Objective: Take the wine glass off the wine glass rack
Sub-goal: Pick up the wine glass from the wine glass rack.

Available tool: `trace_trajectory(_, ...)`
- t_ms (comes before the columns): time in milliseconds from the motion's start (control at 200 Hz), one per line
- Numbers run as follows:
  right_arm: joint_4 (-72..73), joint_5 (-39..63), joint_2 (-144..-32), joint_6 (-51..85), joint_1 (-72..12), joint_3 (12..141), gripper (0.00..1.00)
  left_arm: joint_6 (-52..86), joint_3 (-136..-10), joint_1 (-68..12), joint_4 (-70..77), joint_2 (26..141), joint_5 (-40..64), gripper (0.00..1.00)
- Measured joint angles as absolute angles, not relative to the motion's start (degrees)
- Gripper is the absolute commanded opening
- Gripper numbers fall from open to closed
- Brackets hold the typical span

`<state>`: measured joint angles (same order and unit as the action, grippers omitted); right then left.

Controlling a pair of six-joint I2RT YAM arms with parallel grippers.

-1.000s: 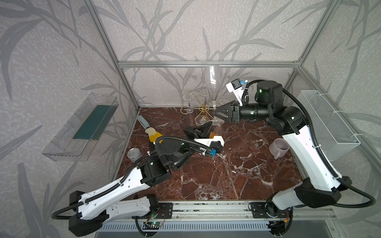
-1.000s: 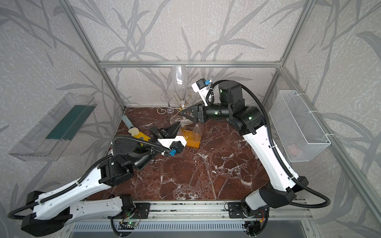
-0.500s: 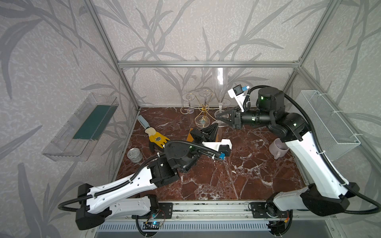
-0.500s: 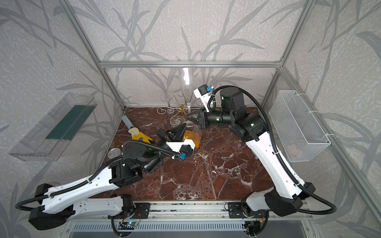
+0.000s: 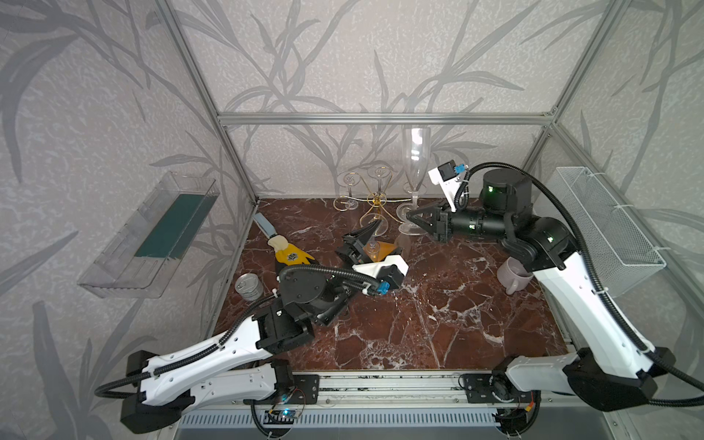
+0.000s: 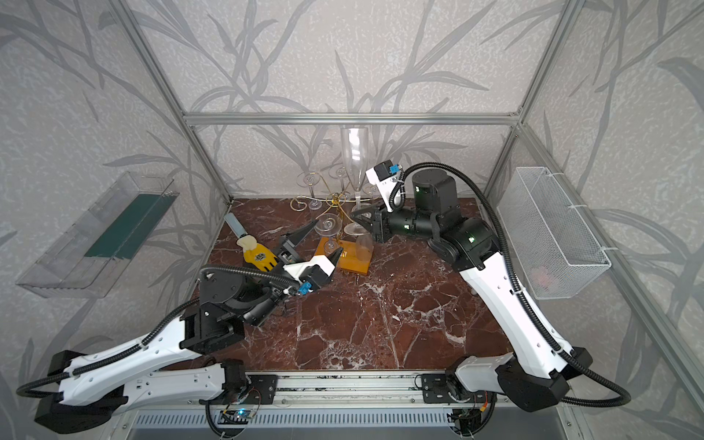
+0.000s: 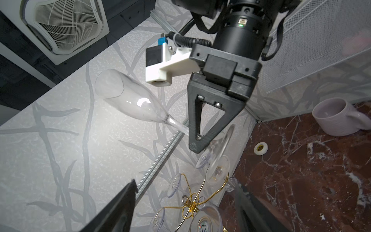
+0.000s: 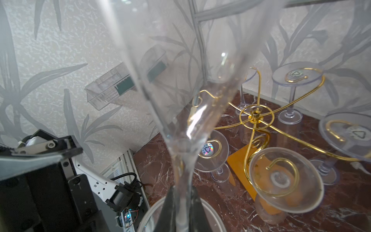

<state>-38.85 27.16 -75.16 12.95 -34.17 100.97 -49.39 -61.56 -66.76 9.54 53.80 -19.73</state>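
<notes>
Right wrist view shows your right gripper (image 8: 181, 193) clamped on the stem of the wine glass (image 8: 176, 120), which stands upright just beside the wine glass rack (image 8: 255, 115) on the right arm's side, while in a top view the left gripper (image 6: 320, 245) gapes empty.

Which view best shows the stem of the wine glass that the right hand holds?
The right wrist view: the wine glass stem runs straight between the right hand's closed fingers. The left wrist view hides it partly behind one finger; both top views show it small.
</notes>
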Motion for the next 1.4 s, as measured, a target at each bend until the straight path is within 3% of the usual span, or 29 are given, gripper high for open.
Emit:
trace_trajectory(160, -34.98, 23.68, -68.64, 6.52, -34.17, 95.68, 0.00, -33.76, -67.42, -64.64, 5.41, 53.25, -15.59, 0.89)
trace_trajectory(320, -31.31, 22.04, -60.82, -0.27, -34.17, 86.78, 0.00, -14.76, -75.99, -55.86, -0.19, 55.20, -4.34, 0.89)
trace_trajectory(490, -29.39, 22.68, -57.82, -3.70, -34.20, 81.65, 0.00, 3.68, -76.79, -47.48, 1.67, 56.66, 9.21, 0.89)
trace_trajectory(640, -29.06, 23.92, -57.28, -4.12, -35.03, 78.41, 0.00, 15.27, -76.82, -44.69, 3.44, 59.86, 18.41, 0.84)
trace_trajectory(979, -28.49, 24.51, -57.43, -4.12, -41.06, 77.01, 0.00, 24.05, -76.88, -44.56, 3.79, 63.13, 26.68, 0.83)
trace_trajectory(1399, -27.18, 24.95, -61.25, -3.27, -47.35, 76.62, 0.00, 26.59, -76.86, -44.56, 6.42, 63.86, 27.29, 0.82)
